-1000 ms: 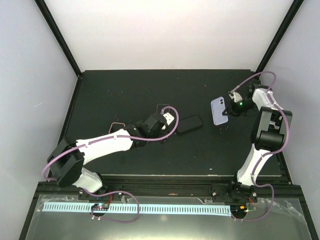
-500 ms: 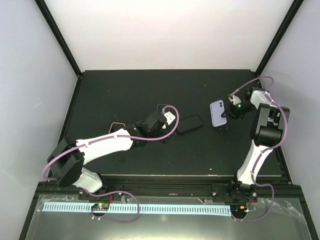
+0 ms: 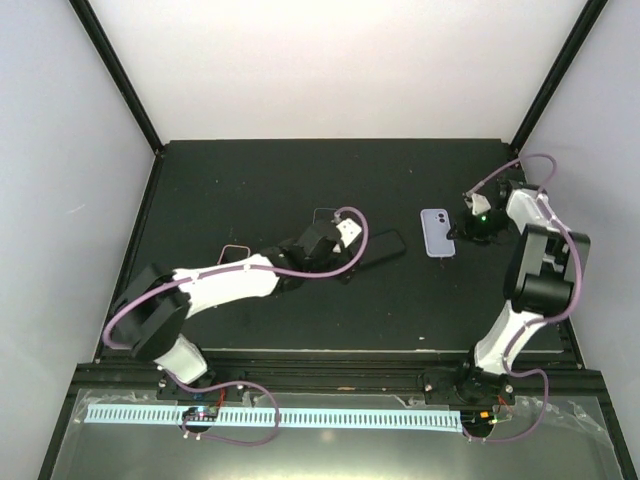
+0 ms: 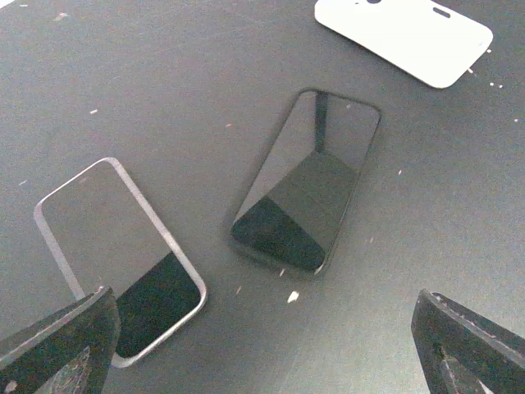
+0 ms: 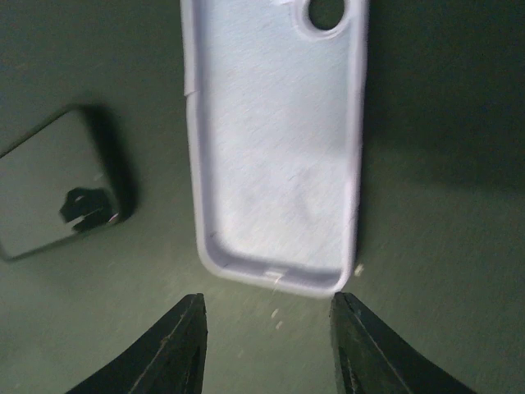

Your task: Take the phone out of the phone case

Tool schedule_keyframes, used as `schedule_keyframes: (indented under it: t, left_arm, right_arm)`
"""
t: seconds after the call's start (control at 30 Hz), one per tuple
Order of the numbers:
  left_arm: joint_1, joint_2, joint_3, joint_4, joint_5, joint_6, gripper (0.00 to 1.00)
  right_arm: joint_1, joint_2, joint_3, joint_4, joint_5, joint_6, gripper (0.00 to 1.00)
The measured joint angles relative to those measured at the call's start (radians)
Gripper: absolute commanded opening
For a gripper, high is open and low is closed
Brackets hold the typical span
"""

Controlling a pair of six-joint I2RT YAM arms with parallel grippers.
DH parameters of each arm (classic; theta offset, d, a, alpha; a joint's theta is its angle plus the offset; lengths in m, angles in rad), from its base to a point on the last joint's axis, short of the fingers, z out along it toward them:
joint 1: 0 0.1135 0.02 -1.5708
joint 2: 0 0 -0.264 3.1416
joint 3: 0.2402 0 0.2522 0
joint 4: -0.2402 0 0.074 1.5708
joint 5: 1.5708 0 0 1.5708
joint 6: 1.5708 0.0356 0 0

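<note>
On the black table (image 3: 250,180), near its middle, the phone (image 4: 308,185) was seen lying flat and bare, its dark glossy face turned up and nothing wrapped around it. The phone case (image 5: 275,139), pale lilac, was laid near it on the right, apart from it, hollow side up and empty, with the round camera hole at its far end. The left gripper (image 4: 267,332) was held low over the table just short of the phone's near end. Its two fingers were spread wide, one at each lower corner of the left wrist view, and nothing was gripped between them. A second flat dark slab (image 4: 115,254) with a silvery rim was seen on the table beside the phone, to its left in that view and not touching it; what it was could not be told. The right gripper (image 5: 269,328) was pointed at the near short edge of the phone case with its fingers parted by a moderate gap. Nothing was held there, and a strip of bare table was left between the fingertips and that edge.
</note>
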Motion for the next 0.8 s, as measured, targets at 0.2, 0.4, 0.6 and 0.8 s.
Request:
schedule_keyframes:
  t: [0.2,0.4,0.6,0.8]
  left_arm:
    - [0.027,0.268,0.231,-0.027,0.059,-0.039,0.99]
    - [0.095,0.407,0.328,-0.034,0.161,-0.095,0.99]
    - [0.148,0.605,0.546,-0.094,0.247,-0.097,0.99]
    - [0.161,0.735,0.676,-0.154,0.351,-0.096,0.99]
  right_arm:
    - [0.002,-0.290,-0.162,-0.016,-0.110,-0.041,0.49]
    - [0.012,-0.599,-0.306,-0.023,-0.254,-0.138,0.60]
    - [0.012,-0.836,-0.452,0.025,-0.369,-0.190,0.63]
    - [0.012,-0.920,-0.481,0.072,-0.418,-0.208,0.64]
